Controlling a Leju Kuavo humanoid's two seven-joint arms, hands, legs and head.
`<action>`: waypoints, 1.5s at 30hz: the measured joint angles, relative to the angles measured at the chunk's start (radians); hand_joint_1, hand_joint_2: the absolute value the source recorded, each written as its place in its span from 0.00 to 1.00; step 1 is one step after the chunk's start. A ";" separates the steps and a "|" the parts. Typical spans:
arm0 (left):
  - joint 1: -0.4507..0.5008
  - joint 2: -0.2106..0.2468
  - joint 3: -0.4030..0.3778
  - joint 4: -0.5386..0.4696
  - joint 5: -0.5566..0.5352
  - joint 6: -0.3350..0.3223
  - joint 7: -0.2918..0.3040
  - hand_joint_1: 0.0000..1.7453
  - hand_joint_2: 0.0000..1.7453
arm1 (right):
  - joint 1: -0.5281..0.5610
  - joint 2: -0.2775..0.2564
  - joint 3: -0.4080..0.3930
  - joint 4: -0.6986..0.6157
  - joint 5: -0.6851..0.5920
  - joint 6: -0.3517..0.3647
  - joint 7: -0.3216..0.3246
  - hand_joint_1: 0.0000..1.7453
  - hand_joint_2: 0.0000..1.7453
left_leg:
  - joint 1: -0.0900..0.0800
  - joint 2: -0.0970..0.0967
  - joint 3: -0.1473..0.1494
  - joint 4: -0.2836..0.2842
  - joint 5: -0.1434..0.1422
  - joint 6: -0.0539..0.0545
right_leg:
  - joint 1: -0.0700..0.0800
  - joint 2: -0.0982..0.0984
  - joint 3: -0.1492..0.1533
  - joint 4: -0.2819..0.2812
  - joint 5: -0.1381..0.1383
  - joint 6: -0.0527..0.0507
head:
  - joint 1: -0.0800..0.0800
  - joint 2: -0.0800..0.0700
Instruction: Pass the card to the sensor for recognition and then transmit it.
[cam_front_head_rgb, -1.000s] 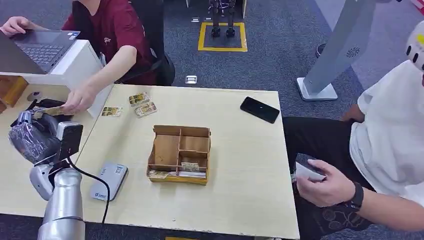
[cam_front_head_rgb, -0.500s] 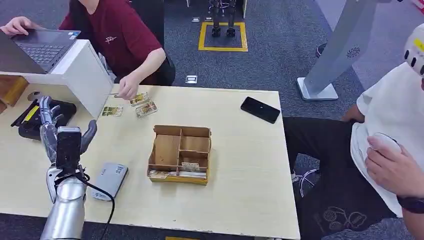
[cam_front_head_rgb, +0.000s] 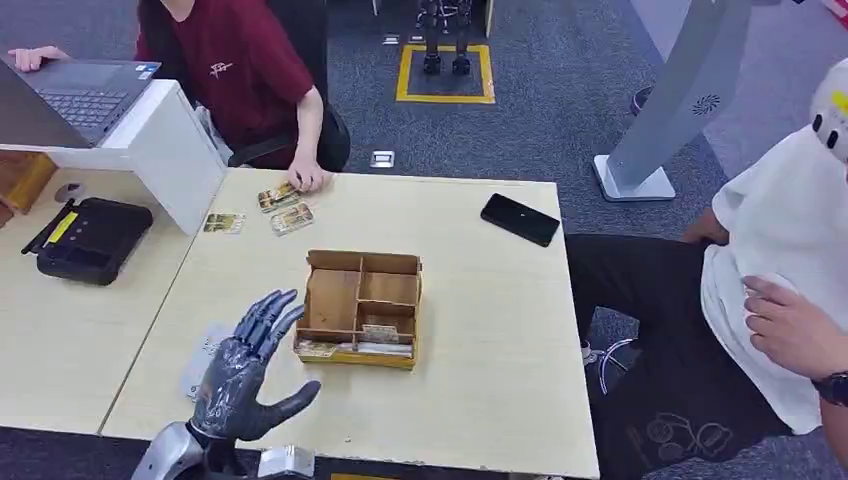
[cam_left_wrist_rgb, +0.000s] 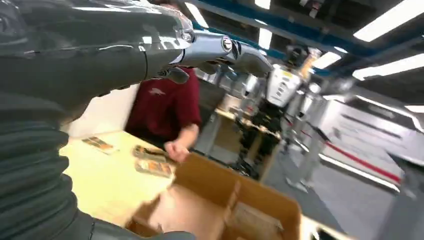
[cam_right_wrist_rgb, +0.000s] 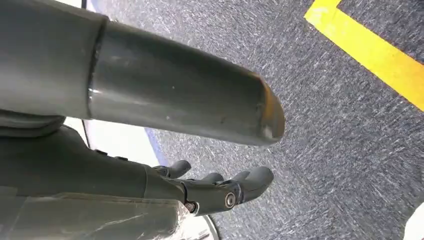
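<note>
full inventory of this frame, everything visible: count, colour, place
Cards: three loose, yellowish, far left part of table, a person's hand on one.
Wooden box: one, brown, compartments, table centre, cards in its near compartments.
Card reader: one, grey, table's near left, partly behind the left hand.
Phone: one, black, far right of table.
Black device: one, yellow strip, left desk.
Laptop: one, grey, on white stand.
People: two, one in red at far side, one in white at right.
Left hand: open, over table's near edge.
Right hand: empty, over grey carpet.
</note>
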 joint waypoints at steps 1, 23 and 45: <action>0.009 0.010 -0.017 -0.003 0.000 0.000 0.000 0.00 1.00 | 0.000 0.000 -0.001 0.000 0.000 0.000 0.000 0.00 0.00 | 0.000 0.000 0.000 0.000 0.000 0.000 | 0.000 0.000 0.000 0.000 0.000 0.000 | 0.000 0.000; 0.030 0.066 -0.142 0.005 -0.250 0.094 0.158 0.00 1.00 | -0.002 0.000 -0.005 0.000 0.015 0.001 0.011 0.00 0.00 | 0.000 0.000 0.000 0.000 0.000 0.000 | 0.000 -0.001 0.001 0.000 0.000 0.000 | 0.000 0.000; -0.039 0.012 -0.107 0.317 -0.554 0.185 0.463 0.00 1.00 | -0.006 0.000 -0.006 -0.001 0.049 -0.002 -0.001 0.00 0.00 | 0.000 -0.001 0.000 0.000 0.000 0.000 | 0.000 -0.001 0.001 0.000 0.000 0.000 | 0.000 0.000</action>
